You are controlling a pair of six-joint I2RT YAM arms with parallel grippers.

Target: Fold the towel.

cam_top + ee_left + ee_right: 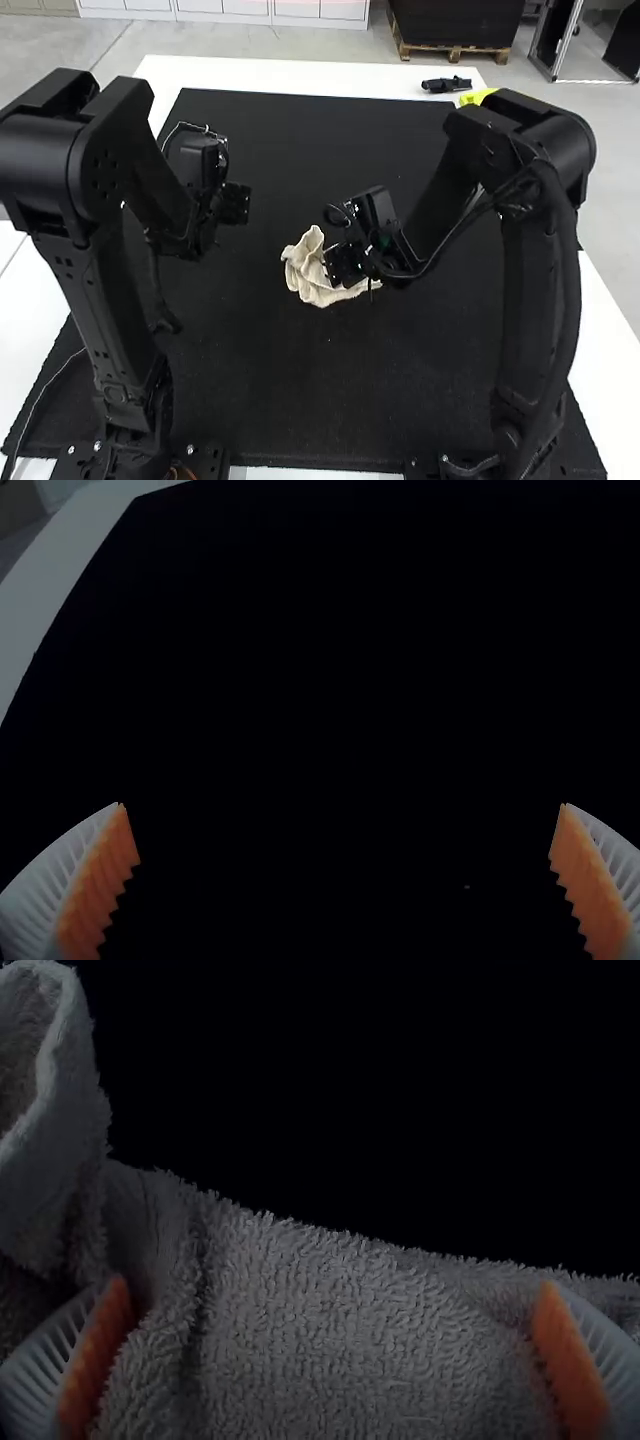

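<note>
Towel (303,262) bunched on mat; both jaws spread

The towel lies crumpled near the middle of the black mat (300,400) on the white desk (230,72), one part raised in a fold. The right gripper (345,264) is at the towel, jaws apart, terry cloth showing between them. The left gripper (234,203) is off to the towel's left, jaws wide, nothing between them.
</note>
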